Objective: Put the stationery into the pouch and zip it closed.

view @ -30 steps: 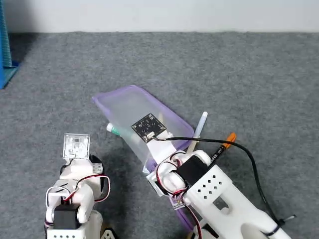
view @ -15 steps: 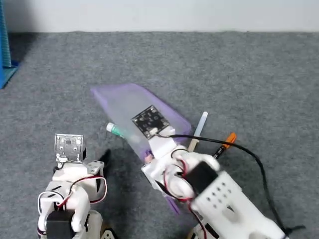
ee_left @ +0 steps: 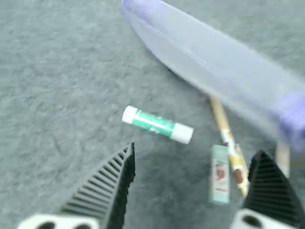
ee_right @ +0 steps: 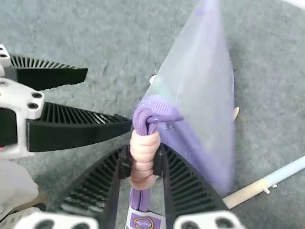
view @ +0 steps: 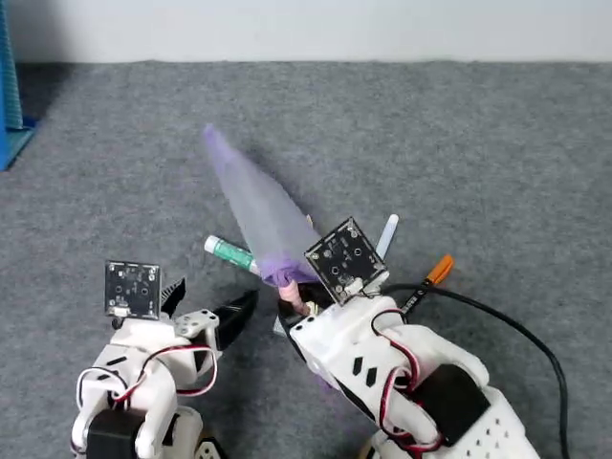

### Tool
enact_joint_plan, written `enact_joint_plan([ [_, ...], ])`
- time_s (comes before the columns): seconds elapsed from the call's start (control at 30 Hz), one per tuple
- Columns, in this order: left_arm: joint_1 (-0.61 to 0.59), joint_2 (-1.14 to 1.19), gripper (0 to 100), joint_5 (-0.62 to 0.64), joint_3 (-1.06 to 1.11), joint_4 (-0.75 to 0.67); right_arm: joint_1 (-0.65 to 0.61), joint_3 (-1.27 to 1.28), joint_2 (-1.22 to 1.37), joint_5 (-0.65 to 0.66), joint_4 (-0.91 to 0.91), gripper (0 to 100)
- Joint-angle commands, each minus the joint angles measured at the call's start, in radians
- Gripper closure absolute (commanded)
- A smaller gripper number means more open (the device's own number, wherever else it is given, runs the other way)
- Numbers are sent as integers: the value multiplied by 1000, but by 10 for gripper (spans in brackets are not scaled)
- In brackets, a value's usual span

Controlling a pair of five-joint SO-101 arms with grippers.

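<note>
Right claw [ee_right: 143, 167]: clenched on the pink pull [ee_right: 143, 150] at the purple end of the pouch [view: 253, 196]. Holds that end clear of the grey surface [view: 497, 143], so that in the high view the pouch slants from centre frame toward upper left. Whether the pouch mouth is open: not discernible. Left claw [ee_left: 188, 191]: released, jaws spread wide, nothing between them; sits at lower left of the high view, aimed up-frame. Next item, as judged: green glue stick [view: 229, 252], flat on the surface just left of centre, beside the lower edge of the pouch and apart from it. Lies near and directly ahead of the left claw, and close to the occupied right one too. Long axis close to horizontal in the high view, white cap at the left end. Runs roughly along the line from jaw to jaw, not across it, so probably calls for a wrist roll before closing on the barrel. Also on the surface below the raised pouch: wooden pencil [ee_left: 224, 129] and small teal block [ee_left: 219, 174]. Right of centre in the high view: pale pen [view: 386, 233] and orange-tipped pen [view: 428, 277].
</note>
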Motion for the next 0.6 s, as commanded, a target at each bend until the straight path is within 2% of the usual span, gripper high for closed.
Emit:
enact_joint_plan([
  [0.0,40,-14,635,35,-82,-6,4,21,-36,41,-10,991],
  [0.43,114,-14,635,25,-104,17,5,38,-56,49,-10,991],
  [0.57,114,-14,635,-17,-101,17,5,38,-56,48,-10,991],
])
